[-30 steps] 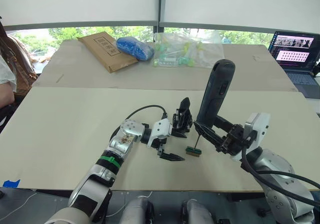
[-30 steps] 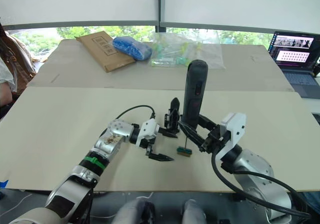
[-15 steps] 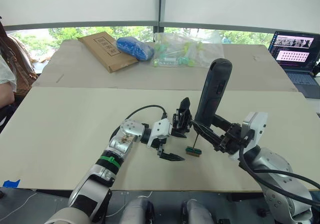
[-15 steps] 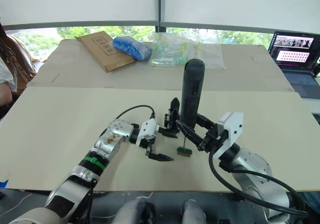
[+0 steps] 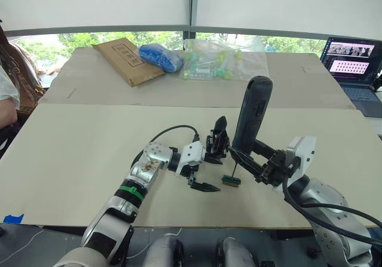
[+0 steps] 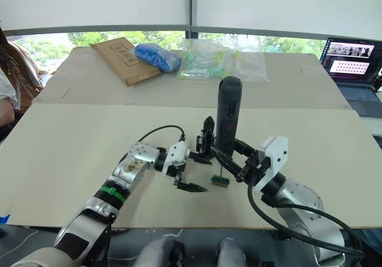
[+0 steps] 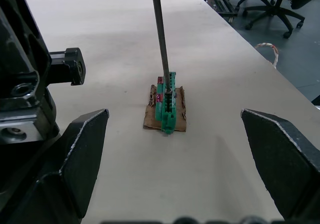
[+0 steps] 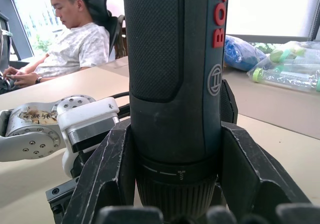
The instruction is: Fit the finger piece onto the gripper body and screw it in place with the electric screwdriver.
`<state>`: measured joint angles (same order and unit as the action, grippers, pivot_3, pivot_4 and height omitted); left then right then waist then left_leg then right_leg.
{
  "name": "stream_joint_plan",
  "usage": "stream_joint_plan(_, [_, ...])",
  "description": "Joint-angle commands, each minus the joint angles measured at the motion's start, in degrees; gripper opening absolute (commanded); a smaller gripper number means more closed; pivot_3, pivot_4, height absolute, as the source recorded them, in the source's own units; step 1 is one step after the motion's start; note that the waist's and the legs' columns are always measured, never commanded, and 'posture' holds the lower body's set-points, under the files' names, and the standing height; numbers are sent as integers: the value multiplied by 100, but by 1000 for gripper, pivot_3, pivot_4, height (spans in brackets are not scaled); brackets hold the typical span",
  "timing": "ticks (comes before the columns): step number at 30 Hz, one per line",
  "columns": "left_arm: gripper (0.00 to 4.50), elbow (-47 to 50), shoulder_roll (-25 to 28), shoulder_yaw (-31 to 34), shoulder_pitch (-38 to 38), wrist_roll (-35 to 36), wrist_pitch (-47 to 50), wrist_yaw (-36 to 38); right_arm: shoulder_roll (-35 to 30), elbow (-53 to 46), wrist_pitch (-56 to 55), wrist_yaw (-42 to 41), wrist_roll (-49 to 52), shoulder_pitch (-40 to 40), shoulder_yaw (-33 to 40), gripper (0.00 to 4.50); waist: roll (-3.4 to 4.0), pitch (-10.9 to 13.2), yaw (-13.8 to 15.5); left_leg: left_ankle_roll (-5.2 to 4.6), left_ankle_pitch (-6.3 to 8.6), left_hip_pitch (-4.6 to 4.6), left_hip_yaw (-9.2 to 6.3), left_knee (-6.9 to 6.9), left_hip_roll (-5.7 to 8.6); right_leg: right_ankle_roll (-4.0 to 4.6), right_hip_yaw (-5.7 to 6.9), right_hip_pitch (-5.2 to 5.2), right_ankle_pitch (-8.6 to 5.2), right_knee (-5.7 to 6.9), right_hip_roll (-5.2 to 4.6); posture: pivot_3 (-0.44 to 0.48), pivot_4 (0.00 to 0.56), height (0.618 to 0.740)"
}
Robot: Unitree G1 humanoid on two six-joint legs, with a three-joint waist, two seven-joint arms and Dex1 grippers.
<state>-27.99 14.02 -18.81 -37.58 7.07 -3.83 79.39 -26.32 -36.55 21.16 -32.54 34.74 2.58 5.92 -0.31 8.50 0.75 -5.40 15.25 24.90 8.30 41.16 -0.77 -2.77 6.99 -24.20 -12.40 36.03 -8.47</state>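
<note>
1. The right gripper [image 5: 262, 165], low and right of centre in the head views, is clamped on the electric screwdriver [image 5: 250, 114], which stands nearly upright with its thin bit [image 7: 161, 33] touching a small green block [image 7: 167, 103] on a scrap of brown card.
2. The left gripper [image 5: 203, 170] hangs at the middle of the frame with its fingers [image 7: 82, 149] spread wide and holding nothing.
3. The gripper body [image 5: 218, 141] sits just above that gripper, one pointed finger rising from it.
4. Judging by this, screwing has not begun; I cannot pick out a loose finger piece.
5. Along the upper edge lie a cardboard box [image 5: 125, 59], a blue bundle [image 5: 160, 57] and bagged tubes [image 5: 224, 59]; a laptop [image 5: 352, 64] sits upper right. None blocks the work.
</note>
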Motion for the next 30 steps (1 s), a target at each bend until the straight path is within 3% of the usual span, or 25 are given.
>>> stream_joint_plan(1, [4500, 83, -22, 39, -96, 61, -115, -15, 24, -128, -274, -83, -1, -18, 94, 1890, 0, 0, 1, 0, 0, 0, 0, 0, 0, 0, 0, 0, 0, 0, 0, 0, 150, 732])
stream_joint_plan(9, [4500, 184, 34, 58, -37, 89, -67, -2, -6, -217, -380, -144, -42, -29, 126, 1890, 0, 0, -1, 0, 0, 0, 0, 0, 0, 0, 0, 0, 0, 0, 0, 0, 150, 732])
stream_joint_plan(14, [4500, 768, 376, 252, 232, 354, 345, 37, -167, -682, -129, -30, 388, -214, 338, 1890, 0, 0, -14, 0, 0, 0, 0, -1, -1, 0, -2, -3, 0, 0, 0, 0, 150, 732])
stream_joint_plan(18, [4500, 1007, 531, 645, 431, 557, 844, -498, -374, -1012, 207, 266, 880, -560, 520, 1890, 1, 0, -17, 0, 0, -2, -1, -2, -4, 1, -4, -3, 0, 2, 0, 0, 150, 732])
stream_joint_plan(25, [4500, 741, 158, 767, 391, 331, 1032, -1548, -567, -1117, 473, 567, 1277, -839, 631, 1890, 0, 0, 50, -4, 3, -1, -7, 5, 3, -1, 0, 8, 1, -3, -3, 0, 150, 732])
stream_joint_plan(30, [4500, 251, -230, 632, 223, 104, 715, -1874, -636, -1122, 453, 592, 1278, -764, 637, 1890, 0, 0, 40, -4, 3, -1, -2, 5, 3, -2, 1, 5, 1, 0, -1, 0, 150, 732])
